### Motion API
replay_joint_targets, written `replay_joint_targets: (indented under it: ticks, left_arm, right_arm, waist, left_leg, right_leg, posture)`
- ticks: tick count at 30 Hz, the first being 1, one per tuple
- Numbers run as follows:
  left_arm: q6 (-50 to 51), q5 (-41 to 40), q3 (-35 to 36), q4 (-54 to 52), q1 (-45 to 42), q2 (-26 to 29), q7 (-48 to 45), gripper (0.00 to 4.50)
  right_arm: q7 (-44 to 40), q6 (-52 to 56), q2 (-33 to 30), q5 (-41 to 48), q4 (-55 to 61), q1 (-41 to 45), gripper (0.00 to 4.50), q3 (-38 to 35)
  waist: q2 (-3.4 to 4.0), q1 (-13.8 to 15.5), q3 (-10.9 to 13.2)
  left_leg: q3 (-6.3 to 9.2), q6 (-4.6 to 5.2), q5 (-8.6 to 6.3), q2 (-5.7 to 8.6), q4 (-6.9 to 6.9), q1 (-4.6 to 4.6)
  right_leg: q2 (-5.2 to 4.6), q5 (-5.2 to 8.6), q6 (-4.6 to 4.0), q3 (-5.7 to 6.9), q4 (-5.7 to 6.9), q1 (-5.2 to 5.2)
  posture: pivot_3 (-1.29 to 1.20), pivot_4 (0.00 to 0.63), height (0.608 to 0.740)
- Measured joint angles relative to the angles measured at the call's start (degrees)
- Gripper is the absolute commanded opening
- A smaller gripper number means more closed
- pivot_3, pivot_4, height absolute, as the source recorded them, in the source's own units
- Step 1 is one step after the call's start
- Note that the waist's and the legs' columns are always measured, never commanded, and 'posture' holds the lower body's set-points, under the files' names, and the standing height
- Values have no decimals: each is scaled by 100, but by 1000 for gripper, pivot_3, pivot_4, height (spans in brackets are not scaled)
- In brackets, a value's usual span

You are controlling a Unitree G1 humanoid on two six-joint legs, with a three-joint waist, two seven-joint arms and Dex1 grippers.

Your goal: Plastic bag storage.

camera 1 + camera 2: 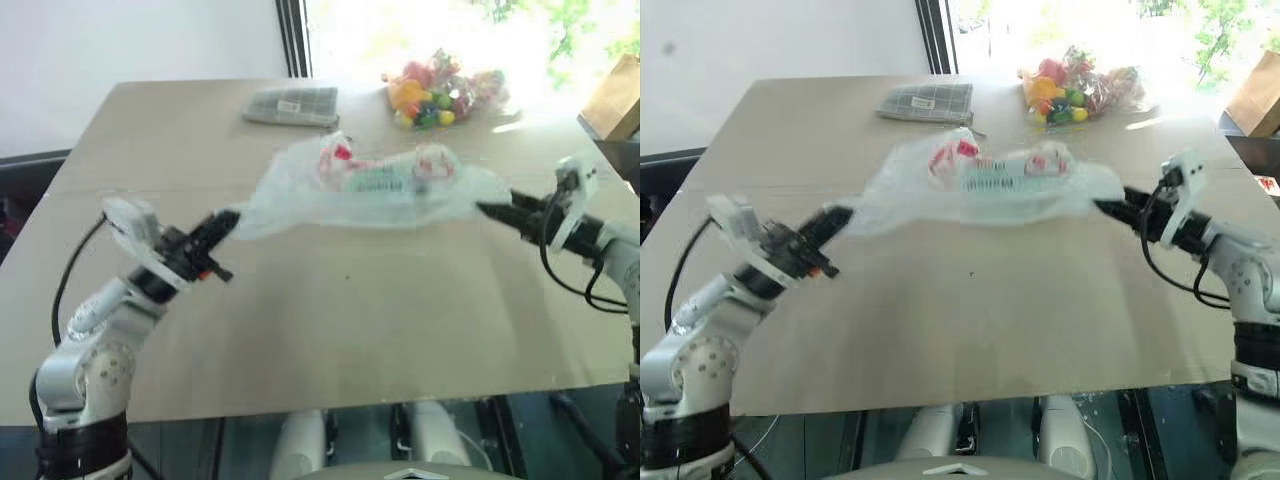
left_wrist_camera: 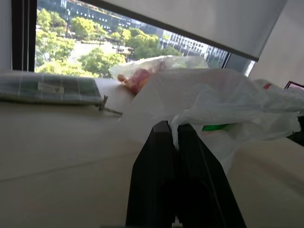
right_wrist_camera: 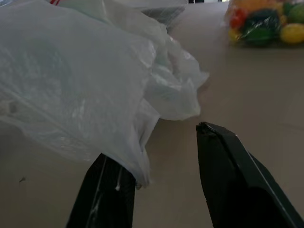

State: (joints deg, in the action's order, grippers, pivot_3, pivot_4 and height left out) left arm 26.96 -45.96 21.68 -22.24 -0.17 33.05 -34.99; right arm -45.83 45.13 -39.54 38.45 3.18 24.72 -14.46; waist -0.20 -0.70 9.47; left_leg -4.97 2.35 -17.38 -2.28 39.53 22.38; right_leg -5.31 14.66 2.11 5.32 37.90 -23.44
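My left gripper meets one end of the plastic bag, and my right gripper meets the opposite end; the bag spans the space between them over the table. Red marks show on the translucent film. Beyond the bag lie a grey checked pouch and a clear bag of colourful candies, well apart.
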Motion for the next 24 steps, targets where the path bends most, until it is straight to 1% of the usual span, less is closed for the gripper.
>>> replay_joint_targets:
  ticks: [1,3,4,5,6,7,8,10,11,12,13,15,18,20,24]
  left_arm:
    - [-14,167,-219,-154,385,-74,-43,0]
    - [-28,328,-417,-179,643,-180,-67,572]
    - [-108,451,-504,-195,809,-195,-108,843]
    - [-185,565,-604,-210,1108,-185,-223,1307]
    - [-248,629,-667,-245,1511,-146,-426,1752]
    - [-321,728,-698,-236,2121,-55,-712,2178]
    - [-477,802,-672,-136,2544,-17,-907,2653]
    - [-774,996,-624,-90,2722,88,-1138,3563]
    - [-859,1066,-607,-32,2727,102,-1171,3899]
    - [-1005,1116,-551,78,2755,102,-1240,4355]
    - [-1161,1162,-456,197,2829,101,-1301,4439]
    - [-1497,1335,-291,497,2872,105,-1365,4439]
    - [-1825,1581,-56,970,2692,139,-1338,4439]
    - [-2029,1765,130,1340,2500,147,-1214,4439]
    - [-2153,1877,411,1865,2253,371,-1229,4439]
  right_arm:
    - [-55,97,-61,54,268,-271,3807,27]
    - [-174,115,-207,30,397,-502,4500,130]
    - [-329,104,-366,17,522,-687,4500,232]
    - [-630,107,-518,75,625,-1000,4500,253]
    - [-999,70,-689,146,620,-1399,4500,244]
    - [-1474,-50,-934,186,495,-1902,4500,202]
    - [-1733,-171,-1070,121,243,-2260,4500,144]
    - [-1939,-616,-1089,-105,-155,-2481,4500,95]
    - [-2006,-831,-1079,-183,-204,-2514,4500,92]
    - [-2116,-1287,-1043,-327,-312,-2632,4500,37]
    - [-2251,-1769,-1050,-537,-542,-2786,4500,20]
    - [-2512,-2834,-1044,-886,-1158,-2916,4500,14]
    - [-2555,-4223,-800,-1235,-2429,-2493,4500,-37]
    - [-2562,-4859,-730,-1350,-3264,-2154,4500,-163]
    - [-2713,-5444,-767,-1437,-4362,-1554,4500,-331]
  waist:
    - [0,7,0]
    - [-4,22,2]
    - [-5,32,1]
    - [-9,39,-3]
    - [-13,39,-7]
    - [-18,38,-11]
    - [-19,39,-10]
    - [2,45,-18]
    - [13,35,-23]
    - [13,31,-29]
    - [7,31,-33]
    - [11,31,-46]
    - [3,7,-66]
    - [1,-2,-66]
    - [-3,-10,-61]
  left_leg:
    - [0,0,-1,-2,-3,-40]
    - [7,0,-2,-4,-5,-64]
    - [10,1,-2,-3,-5,-65]
    - [12,2,-3,-4,-8,-65]
    - [12,5,-4,-5,-11,-62]
    - [11,11,-10,-6,-13,-61]
    - [8,20,-17,-5,-18,-57]
    - [-4,23,-18,-2,-18,-60]
    - [-7,24,-18,-2,-17,-65]
    - [-6,28,-20,-5,-17,-71]
    - [-2,45,-30,-9,-18,-72]
    - [-2,50,-33,-11,-17,-78]
    - [-15,51,-33,-15,-17,-116]
    - [-30,52,-33,-17,-17,-133]
    - [-50,50,-33,-21,-21,-127]
  right_leg:
    - [1,1,0,-2,0,34]
    - [2,3,0,3,-3,62]
    - [2,2,-1,3,-4,63]
    - [2,2,-3,1,-6,65]
    - [2,2,-4,-1,-13,64]
    - [4,3,-5,-4,-22,65]
    - [4,4,-5,-4,-35,63]
    - [2,4,-4,-9,-38,63]
    - [3,3,-3,-13,-33,63]
    - [6,5,-3,-13,-31,66]
    - [11,5,-3,-10,-31,66]
    - [15,6,-3,-12,-30,69]
    - [21,7,-4,-25,-24,91]
    - [18,7,-11,-42,-18,96]
    - [18,1,-12,-61,-13,86]
  posture:
    - [0,150,740]
    - [0,150,740]
    - [0,150,740]
    - [0,150,740]
    - [0,150,740]
    - [0,150,740]
    - [0,150,740]
    - [0,150,740]
    - [0,150,740]
    - [0,150,740]
    - [0,150,740]
    - [0,150,740]
    - [0,150,740]
    - [0,150,740]
    - [0,150,740]
